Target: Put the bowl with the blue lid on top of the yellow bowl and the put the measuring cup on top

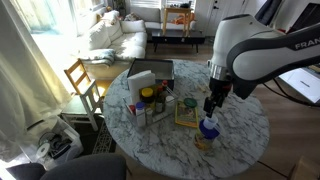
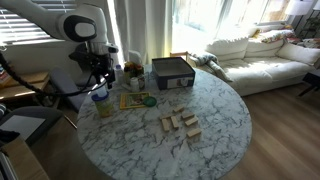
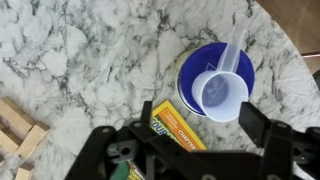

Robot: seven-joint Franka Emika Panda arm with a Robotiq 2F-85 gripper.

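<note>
We are seeing the gripper [image 3: 180, 138] hanging wide open and empty just above the bowl with the blue lid [image 3: 195, 62]. The clear measuring cup [image 3: 222, 94] is resting on that lid, its handle reaching past the rim. Beneath the bowl, the yellow bowl [image 1: 205, 143] is sitting on the marble table [image 3: 80, 60].
</note>
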